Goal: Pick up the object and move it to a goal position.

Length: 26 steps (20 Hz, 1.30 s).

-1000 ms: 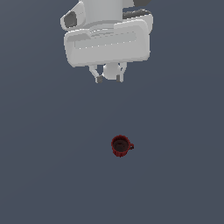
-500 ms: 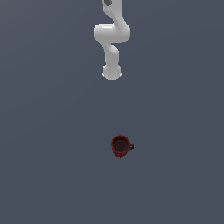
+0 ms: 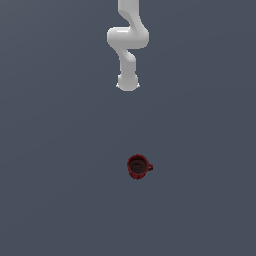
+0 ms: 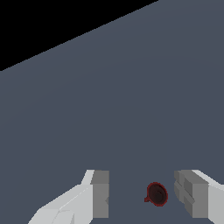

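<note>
Mug (image 3: 137,166), dark red, sits upright on the grey table (image 3: 60,190), handle toward the exterior view's right, well apart from the white arm (image 3: 128,45). Pincer (image 4: 144,192) is spread wide, holding nothing; wrist view shows the mug between its fingers (image 4: 99,194), fingertips in view near the bottom of the frame.

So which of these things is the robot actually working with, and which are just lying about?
Part of the job:
- mug, standing upright on the floor
- end effector, open, apart from the mug

Just there:
- grey floor; nothing else lies on it in these views
</note>
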### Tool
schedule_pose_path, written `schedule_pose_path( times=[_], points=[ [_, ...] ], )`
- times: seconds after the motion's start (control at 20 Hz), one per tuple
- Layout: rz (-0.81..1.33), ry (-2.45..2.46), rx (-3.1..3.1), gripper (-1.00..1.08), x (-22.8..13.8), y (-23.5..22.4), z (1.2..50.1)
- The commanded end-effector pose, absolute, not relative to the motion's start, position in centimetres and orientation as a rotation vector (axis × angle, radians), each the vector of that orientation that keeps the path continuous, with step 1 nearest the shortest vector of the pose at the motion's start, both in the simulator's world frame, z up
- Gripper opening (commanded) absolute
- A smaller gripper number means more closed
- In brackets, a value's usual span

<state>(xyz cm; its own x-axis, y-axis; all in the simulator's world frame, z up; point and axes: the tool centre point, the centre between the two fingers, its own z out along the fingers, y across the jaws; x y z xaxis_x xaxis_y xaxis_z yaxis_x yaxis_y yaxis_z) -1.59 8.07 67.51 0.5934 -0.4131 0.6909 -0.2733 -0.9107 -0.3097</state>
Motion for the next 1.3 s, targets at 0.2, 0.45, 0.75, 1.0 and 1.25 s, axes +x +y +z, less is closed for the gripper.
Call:
schedule_pose_path(
  times=[0.2, 0.45, 0.75, 1.0, 1.25],
  points=[
    [-1.346, 0.612, -2.629, 0.28, -2.6, 13.7, 69.4],
    [-1.417, 0.639, -2.643, 0.28, -2.1, 18.0, 68.0],
    [-1.464, 0.684, -2.692, 0.28, 0.1, 22.3, 63.2],
    [-1.468, 0.741, -2.756, 0.28, 2.9, 24.3, 56.8],
    [-1.438, 0.822, -2.835, 0.28, 6.1, 24.4, 48.4]
  ],
)
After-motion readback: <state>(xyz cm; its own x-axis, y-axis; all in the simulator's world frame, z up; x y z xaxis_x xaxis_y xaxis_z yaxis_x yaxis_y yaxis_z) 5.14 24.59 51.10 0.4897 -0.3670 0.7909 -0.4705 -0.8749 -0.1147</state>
